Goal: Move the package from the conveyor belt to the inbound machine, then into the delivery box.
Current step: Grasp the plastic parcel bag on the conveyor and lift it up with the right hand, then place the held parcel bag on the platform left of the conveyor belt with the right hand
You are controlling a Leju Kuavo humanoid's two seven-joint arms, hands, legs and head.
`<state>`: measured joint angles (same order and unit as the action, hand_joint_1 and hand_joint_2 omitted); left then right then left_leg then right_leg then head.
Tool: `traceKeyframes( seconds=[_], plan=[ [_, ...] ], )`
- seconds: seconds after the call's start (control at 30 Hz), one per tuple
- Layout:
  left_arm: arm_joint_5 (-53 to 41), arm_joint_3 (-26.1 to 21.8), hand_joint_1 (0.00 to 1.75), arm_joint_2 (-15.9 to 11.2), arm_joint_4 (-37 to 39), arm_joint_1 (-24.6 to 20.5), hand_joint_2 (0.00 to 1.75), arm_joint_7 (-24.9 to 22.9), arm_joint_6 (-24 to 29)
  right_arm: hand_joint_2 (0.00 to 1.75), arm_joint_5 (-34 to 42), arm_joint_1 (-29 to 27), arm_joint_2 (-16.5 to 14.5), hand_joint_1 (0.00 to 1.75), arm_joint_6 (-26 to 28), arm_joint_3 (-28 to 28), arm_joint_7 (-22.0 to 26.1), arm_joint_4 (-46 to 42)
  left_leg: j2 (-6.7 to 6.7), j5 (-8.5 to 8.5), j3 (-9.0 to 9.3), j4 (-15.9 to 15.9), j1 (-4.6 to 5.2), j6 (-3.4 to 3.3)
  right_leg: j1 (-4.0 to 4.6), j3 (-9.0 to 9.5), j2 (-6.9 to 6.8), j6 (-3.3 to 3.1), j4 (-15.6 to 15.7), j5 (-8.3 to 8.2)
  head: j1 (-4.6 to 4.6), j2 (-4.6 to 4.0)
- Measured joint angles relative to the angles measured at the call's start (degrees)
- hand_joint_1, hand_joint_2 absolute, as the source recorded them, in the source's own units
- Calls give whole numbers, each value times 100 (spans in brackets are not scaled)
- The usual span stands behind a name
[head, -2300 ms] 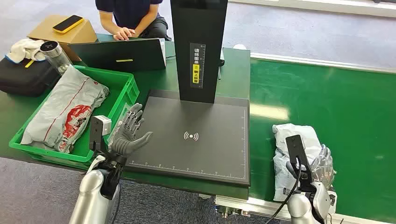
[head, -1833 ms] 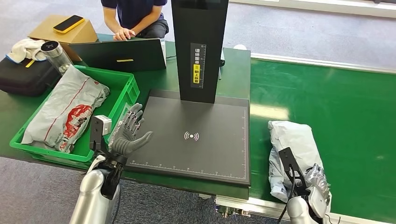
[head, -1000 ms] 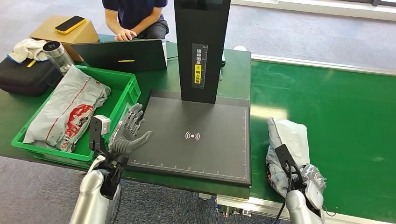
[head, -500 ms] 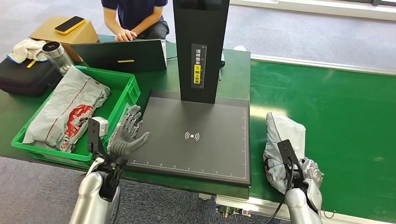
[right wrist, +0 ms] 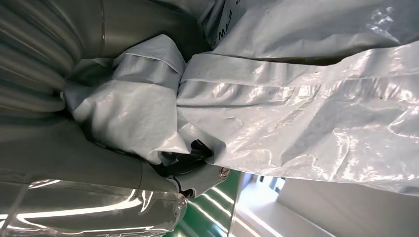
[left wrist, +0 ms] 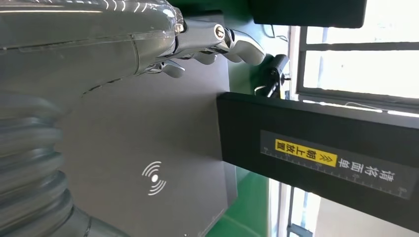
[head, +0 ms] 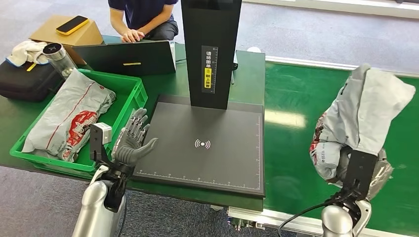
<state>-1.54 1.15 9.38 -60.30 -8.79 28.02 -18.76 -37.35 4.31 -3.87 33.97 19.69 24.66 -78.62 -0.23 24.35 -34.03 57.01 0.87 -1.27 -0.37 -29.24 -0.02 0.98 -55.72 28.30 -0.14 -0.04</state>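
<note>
Since the earlier frames the package [head: 363,116] has come up off the belt [head: 316,94] and now hangs in the air above it, gripped low by the right robot hand [head: 363,170]. The wrist view shows only bunched film pinched, so the slack bag could slip or swing during the carry to the machine [head: 207,143]. It might clip the post [head: 210,49]. The left robot hand [head: 132,140] waits released, fingers spread, between the bin [head: 129,91] and the machine.

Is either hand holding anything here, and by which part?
The right hand grips the grey plastic package by its bunched lower end. The left hand holds nothing.
</note>
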Motion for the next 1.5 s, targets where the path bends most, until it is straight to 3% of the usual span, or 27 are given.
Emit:
traceKeyframes(
  seconds=[0.17,0.3,0.47,0.67,0.77,1.0,1.23,1.5],
  plan=[
    [-3,54,0,4,77,-76,175,47,-13,175,-32,-134,-64,175,23,20,193,-454,1,0,0,0,0,0,0,2,1,0,-1,0,1,1],
    [1,91,0,3,205,-208,175,118,-59,175,-1083,-93,-33,175,-292,-263,184,-561,4,-1,0,0,0,-1,0,4,4,0,-3,-2,1,1],
    [8,166,0,-8,478,-458,175,252,-179,175,-3088,311,293,175,-1428,-1282,-418,-241,2,-5,3,0,0,-4,1,5,1,-1,-4,-4,1,0],
    [8,239,0,-56,748,-609,175,360,-216,175,-3806,967,756,175,-1926,-2461,-751,727,-1,-8,-12,1,0,-7,0,-7,-2,-2,-10,-5,1,1],
    [10,257,0,-78,827,-640,175,396,-220,175,-3920,1276,1000,175,-2025,-3045,-801,1245,-8,-8,-15,3,1,-7,-1,-8,-9,-2,-9,-5,2,0],
    [83,331,0,-143,937,-641,175,466,-215,175,-3947,2109,1215,175,-2148,-4188,-580,2348,0,-7,-20,3,1,-7,1,-15,0,-2,-11,-5,1,1],
    [140,427,0,-157,1021,-656,175,488,-146,175,-3516,3142,1045,175,-2230,-5690,38,3377,5,-10,-8,3,-2,-4,3,-9,3,-3,-15,-6,0,1],
    [217,428,0,-223,1047,-648,175,489,-128,175,-2743,3410,1018,175,-1622,-6824,429,3338,1,-9,-12,3,-2,-3,2,-11,0,-4,-16,-4,0,0]
  ],
)
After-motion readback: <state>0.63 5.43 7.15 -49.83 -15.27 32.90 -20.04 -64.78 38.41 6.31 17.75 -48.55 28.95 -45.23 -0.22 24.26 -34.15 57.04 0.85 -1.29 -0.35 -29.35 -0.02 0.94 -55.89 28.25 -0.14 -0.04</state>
